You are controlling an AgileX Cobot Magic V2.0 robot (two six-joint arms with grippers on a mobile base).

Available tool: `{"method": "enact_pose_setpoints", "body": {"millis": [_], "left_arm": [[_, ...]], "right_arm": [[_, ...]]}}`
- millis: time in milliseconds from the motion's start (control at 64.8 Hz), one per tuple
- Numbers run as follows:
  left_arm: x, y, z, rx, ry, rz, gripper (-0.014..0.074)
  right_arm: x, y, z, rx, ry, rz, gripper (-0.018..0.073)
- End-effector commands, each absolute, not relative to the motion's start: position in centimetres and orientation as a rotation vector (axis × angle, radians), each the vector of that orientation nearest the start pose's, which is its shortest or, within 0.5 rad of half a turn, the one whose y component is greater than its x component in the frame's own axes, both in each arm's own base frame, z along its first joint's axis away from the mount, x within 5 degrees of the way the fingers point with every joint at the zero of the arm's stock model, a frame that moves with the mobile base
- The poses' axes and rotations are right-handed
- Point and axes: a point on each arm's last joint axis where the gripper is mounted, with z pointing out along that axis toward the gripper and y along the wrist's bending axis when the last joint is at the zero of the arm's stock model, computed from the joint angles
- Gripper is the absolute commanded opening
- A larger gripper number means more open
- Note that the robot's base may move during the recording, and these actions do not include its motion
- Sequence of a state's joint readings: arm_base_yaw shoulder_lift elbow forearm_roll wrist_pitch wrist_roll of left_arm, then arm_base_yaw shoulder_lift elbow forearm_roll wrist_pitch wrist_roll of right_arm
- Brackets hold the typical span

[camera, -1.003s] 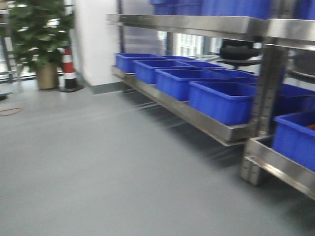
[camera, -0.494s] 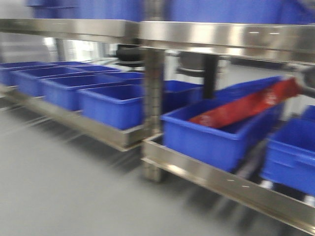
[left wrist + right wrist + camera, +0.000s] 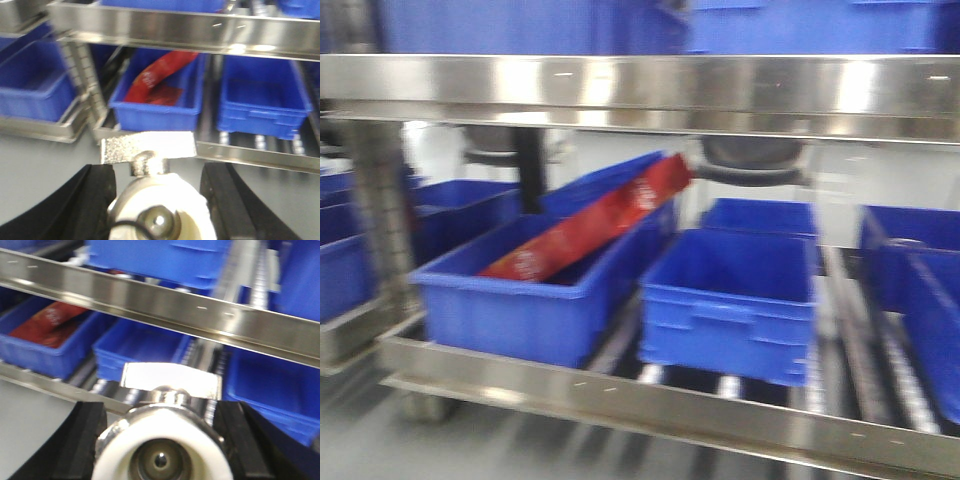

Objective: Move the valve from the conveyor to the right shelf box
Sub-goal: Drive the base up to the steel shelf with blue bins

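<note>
Steel shelving [image 3: 640, 90] fills the front view, its lower tier carrying a row of blue boxes behind a bright front rail [image 3: 620, 395]. Landmark: the packet box [image 3: 520, 310], a blue box with a long red packet [image 3: 590, 225] leaning out of it. Just to the right of the packet box stands an empty box [image 3: 730, 320], and more blue boxes sit further right and on the tier above. All views are somewhat smeared, so fine detail is lost.

Left wrist view: the left gripper [image 3: 159, 170] is closed around the left valve [image 3: 155, 200], a white round body topped by a flat metal handle [image 3: 147, 148]. Its black fingers [image 3: 95, 200] press against both sides of the body. The packet box lies straight beyond the handle.

Right wrist view: the right gripper [image 3: 161, 410] clamps the right valve [image 3: 165, 440] in the same way, with the fingers [image 3: 82, 440] flanking the white body. Here the packet box lies off to the left, and the empty box is directly ahead of the valve.

Progress, as judged from these views: the conveyor appears nowhere, and each gripper holds a valve in front of the shelving, so pick-up and most of the carry seem complete. Neither valve is over a box yet. What remains is reaching between the tiers, lowering each valve into a box to the right of the packet box, and letting go. Which box is the intended one cannot be told.
</note>
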State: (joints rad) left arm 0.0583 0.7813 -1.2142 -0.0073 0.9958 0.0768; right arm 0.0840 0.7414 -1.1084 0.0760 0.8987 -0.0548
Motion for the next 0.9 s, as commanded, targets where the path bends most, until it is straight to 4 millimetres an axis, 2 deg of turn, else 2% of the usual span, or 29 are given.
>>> {"method": "enact_pose_setpoints", "body": {"millis": [0,880], "left_arm": [[11.29,0.47,45.82,0.019,1.983,0.062,-0.0111],[11.29,0.47,45.82,0.019,1.983,0.062,-0.0111]], "right_arm": [[11.41,1.38,44.24,-0.124,1.923,0.093,-0.0153],[11.41,1.38,44.24,-0.124,1.923,0.093,-0.0153]]}}
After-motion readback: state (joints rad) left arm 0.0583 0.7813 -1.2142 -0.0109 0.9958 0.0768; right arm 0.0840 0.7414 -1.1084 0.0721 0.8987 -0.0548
